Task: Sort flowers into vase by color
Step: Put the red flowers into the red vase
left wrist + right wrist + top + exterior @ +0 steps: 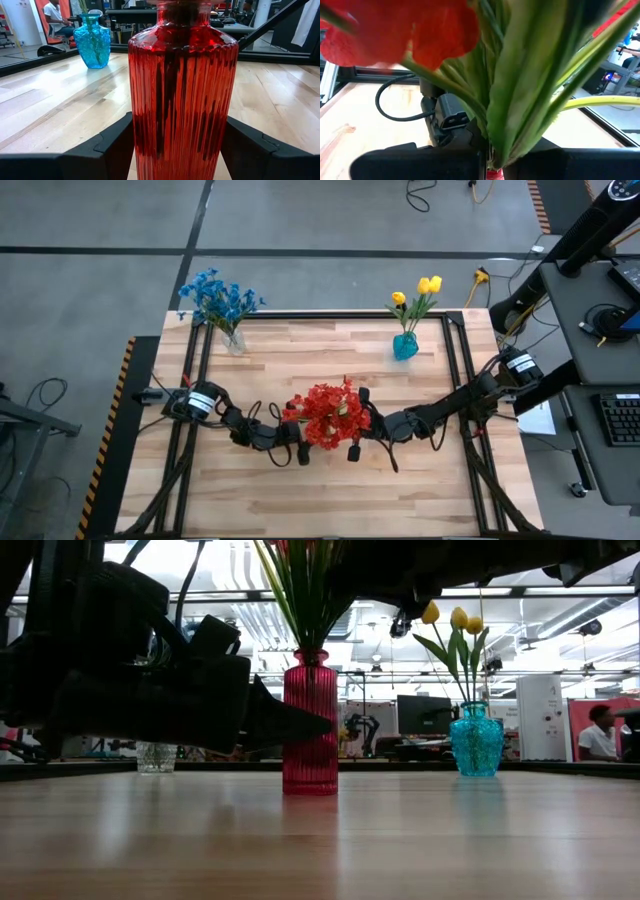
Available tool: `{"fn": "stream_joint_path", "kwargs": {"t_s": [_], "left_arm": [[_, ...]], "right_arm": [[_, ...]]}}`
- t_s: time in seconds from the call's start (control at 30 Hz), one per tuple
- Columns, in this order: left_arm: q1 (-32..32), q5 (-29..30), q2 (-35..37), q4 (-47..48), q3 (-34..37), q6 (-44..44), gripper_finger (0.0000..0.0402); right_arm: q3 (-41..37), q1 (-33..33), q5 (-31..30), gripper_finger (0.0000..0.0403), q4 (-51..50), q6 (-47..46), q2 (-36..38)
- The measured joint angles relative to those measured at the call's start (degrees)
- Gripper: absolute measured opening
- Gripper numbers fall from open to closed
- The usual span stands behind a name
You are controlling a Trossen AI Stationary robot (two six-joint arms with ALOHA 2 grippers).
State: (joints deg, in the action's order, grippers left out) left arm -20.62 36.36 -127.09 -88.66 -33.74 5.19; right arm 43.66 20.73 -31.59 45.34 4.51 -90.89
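Note:
A red ribbed vase (311, 730) stands at the table's middle with red flowers (326, 414) in it on green stems (520, 85). My left gripper (298, 442) comes at the vase from the table's left and is closed on its body. My right gripper (360, 422) reaches in from the right, higher up, and is shut on the stems above the vase's mouth. Blue flowers (218, 298) stand in a clear vase (234, 340) at the far left. Yellow flowers (420, 290) stand in a teal vase (405, 346) at the far right. My left gripper holds the red vase's lower body (150, 145) between its two fingers (112, 145), one on each side. The fingers come in level from the table's left. The vase stands upright with its base on the table. My right gripper pinches the bundle of green stems (497, 145) between its shut fingers, just above the vase's mouth. It comes in level from the table's right, across the stems. The stems stand upright, their lower ends inside the red vase.
A black frame rail (330, 315) runs along the table's far edge behind the two other vases. Bare wood (320, 840) lies between the red vase and the near edge. People sit in the room beyond the table.

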Motion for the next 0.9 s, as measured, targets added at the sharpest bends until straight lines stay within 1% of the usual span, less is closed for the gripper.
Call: {"fn": "stream_joint_path", "kwargs": {"t_s": [0.17,0.23,0.37,0.57,0.67,0.8,0.9], "left_arm": [[0.0,0.0,0.0,0.0,0.0,0.0,0.0233],[0.0,0.0,0.0,0.0,0.0,0.0,0.0233],[-0.02,0.0,0.0,0.0,0.0,0.02,0.0233],[-0.02,0.02,-0.02,0.0,0.0,0.15,0.0233],[-0.02,0.02,0.0,0.0,0.0,0.14,0.0233],[-0.02,0.02,0.0,0.0,0.02,0.13,0.0233],[-0.02,0.02,0.0,0.0,0.02,0.13,0.0233]], "right_arm": [[0.0,0.0,0.0,0.0019,0.11,0.02,0.0],[0.0,0.19,-0.11,0.0025,0.06,0.02,0.0],[-0.09,0.53,-0.34,0.0053,-0.01,-0.46,0.0],[-0.13,1.47,-3.36,0.0114,-0.18,-0.86,0.0],[-0.13,2.07,-4.48,0.0138,-0.28,-0.87,0.16],[-0.13,2.89,-4.91,0.0156,-0.27,-0.93,0.36],[-0.13,3.54,-7.31,0.0159,-0.24,-0.89,0.79]]}}
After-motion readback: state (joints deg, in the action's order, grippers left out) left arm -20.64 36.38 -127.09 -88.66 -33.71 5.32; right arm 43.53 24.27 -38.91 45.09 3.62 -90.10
